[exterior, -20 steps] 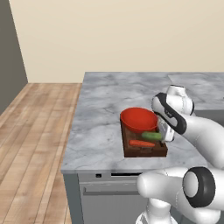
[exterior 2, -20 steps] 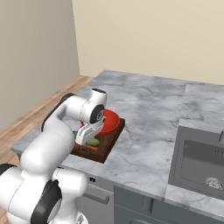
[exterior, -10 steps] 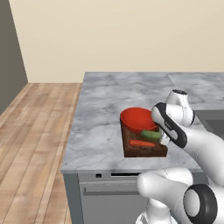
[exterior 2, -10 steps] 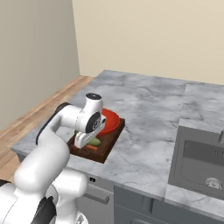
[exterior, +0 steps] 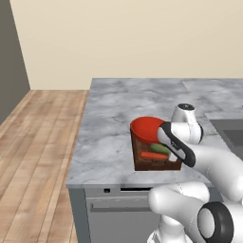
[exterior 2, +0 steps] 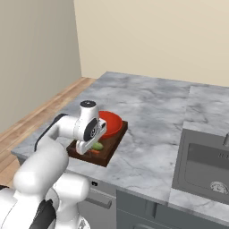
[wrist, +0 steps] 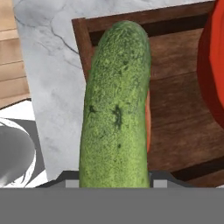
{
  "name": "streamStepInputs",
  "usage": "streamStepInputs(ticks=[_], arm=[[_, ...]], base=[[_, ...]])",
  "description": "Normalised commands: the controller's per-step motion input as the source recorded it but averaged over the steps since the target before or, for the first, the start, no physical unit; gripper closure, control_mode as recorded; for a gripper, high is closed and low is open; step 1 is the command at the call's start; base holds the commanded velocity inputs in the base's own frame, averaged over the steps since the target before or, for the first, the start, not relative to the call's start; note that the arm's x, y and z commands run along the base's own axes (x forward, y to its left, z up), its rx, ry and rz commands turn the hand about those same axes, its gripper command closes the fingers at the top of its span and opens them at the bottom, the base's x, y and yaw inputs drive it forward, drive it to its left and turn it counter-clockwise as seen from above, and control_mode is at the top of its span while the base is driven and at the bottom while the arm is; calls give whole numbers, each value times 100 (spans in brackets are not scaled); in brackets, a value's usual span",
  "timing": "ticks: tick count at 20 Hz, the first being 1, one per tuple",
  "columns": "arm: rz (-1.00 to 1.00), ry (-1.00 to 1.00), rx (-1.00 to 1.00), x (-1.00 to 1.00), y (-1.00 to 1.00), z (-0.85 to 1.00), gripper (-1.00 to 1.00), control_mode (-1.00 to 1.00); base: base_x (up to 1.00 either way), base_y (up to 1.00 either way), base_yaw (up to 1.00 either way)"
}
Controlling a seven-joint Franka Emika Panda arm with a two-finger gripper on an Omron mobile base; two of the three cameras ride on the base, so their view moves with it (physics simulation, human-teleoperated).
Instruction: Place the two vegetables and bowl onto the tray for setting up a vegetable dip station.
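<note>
1. From my left base feed, the tray (exterior: 142, 163) sits near the front edge of the grey marble counter (exterior: 109, 137), with the red bowl (exterior: 146, 129) on its far end.
2. The carrot (exterior: 153, 155) lies flat on the tray boards, in front of the bowl.
3. My gripper (wrist: 116, 181) is clamped on the cucumber (wrist: 117, 109), one finger at each side of its near end.
4. In my hand feed the cucumber runs above the carrot and the tray floor; whether they touch, I cannot tell.
</note>
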Motion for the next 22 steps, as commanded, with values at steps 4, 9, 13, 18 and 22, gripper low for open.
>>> streamStepInputs(ticks=[4, 9, 13, 18, 22], arm=[[0, 0, -5, 28, -2, -9, 100, -100], [0, 0, -3, 22, -2, -9, 100, -100], [0, 0, 0, 10, 0, -15, 100, -100], [0, 0, 0, 15, -2, -14, 100, -100], [0, 1, 0, 19, -4, -13, 100, -100]], base=[[0, 0, 0], [0, 0, 0], [0, 0, 0], [0, 0, 0], [0, 0, 0]])
